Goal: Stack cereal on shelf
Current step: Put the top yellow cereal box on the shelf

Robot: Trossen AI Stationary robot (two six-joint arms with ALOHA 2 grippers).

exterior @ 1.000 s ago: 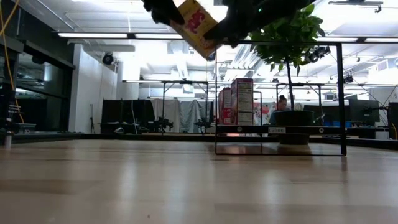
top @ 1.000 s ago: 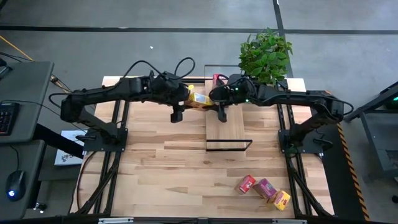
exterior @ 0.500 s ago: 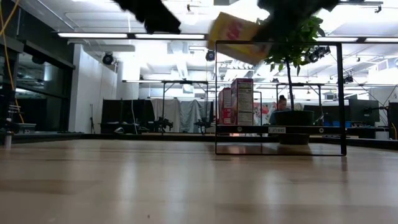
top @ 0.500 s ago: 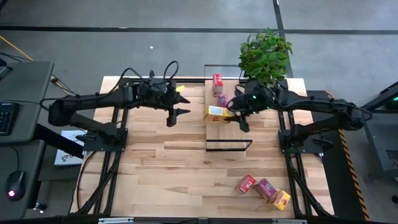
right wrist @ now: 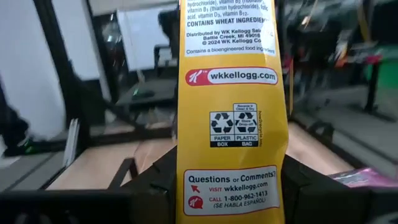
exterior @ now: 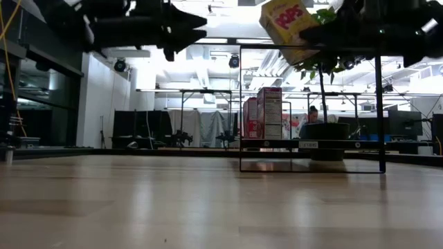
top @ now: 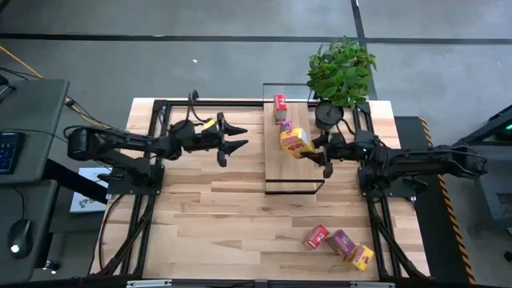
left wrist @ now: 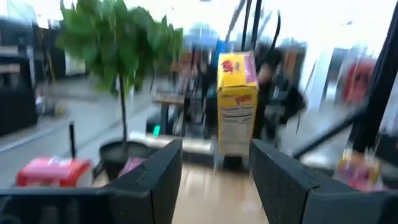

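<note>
My right gripper (top: 314, 149) is shut on a yellow cereal box (top: 295, 140) in the air over the shelf (top: 298, 170), a light-wood plank with a thin black frame. A red box (top: 280, 103) and a pink box (top: 286, 126) stand on the plank's far end. My left gripper (top: 237, 145) is open and empty to the left of the shelf. Its wrist view shows the yellow box (left wrist: 237, 102) ahead of its spread fingers. A red (top: 315, 237), a pink-purple (top: 342, 242) and a yellow box (top: 362, 257) lie on the table at the near right. My right gripper pinches the yellow box between its two fingers, one on each broad face, at the end nearest the wrist (right wrist: 231, 190). The narrow printed side faces the wrist camera. The fingers come about level from the table's right. The box (exterior: 287, 26) is tilted and lifted clear above the shelf's frame.
A potted plant (top: 342, 68) stands at the table's far right, just behind the shelf. The shelf's black frame (exterior: 311, 48) rises above the plank. Bare tabletop (top: 216, 208) lies between the shelf and the near edge.
The yellow box has passed from my left gripper to my right. My left gripper has let go and turned almost in place. My right gripper has carried the box toward the right, over the shelf, and the box has turned as it went.
</note>
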